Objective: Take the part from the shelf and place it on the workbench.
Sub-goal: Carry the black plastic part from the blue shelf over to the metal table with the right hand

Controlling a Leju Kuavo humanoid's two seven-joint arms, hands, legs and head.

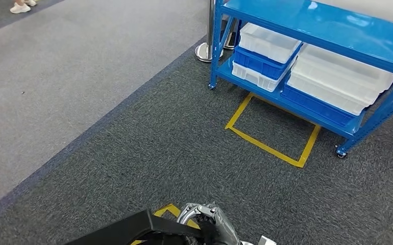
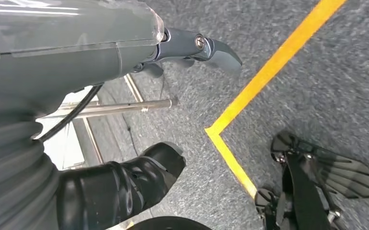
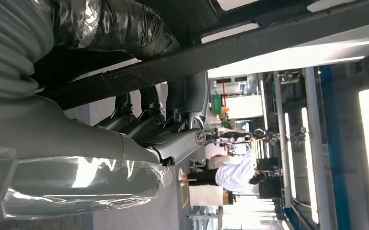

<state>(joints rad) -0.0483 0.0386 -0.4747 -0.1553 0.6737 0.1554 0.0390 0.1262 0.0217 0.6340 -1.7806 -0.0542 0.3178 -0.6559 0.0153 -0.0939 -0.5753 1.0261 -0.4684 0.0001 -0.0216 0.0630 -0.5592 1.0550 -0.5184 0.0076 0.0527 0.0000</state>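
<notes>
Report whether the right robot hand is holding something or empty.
Holding. In the right wrist view the right robot hand has its fingers curled around a long black part.

Left hand (image 2: 192, 48): grey cover under clear plastic film, ribbed grey cuff, black cable, screw-pinned grey fingers; right hand (image 3: 173, 129) looks alike.

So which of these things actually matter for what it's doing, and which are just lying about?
Job in hand: black part, gripped by the right hand; blue shelf.

Lying about: white bins; yellow floor tape; metal post base; a person's shoes.
</notes>
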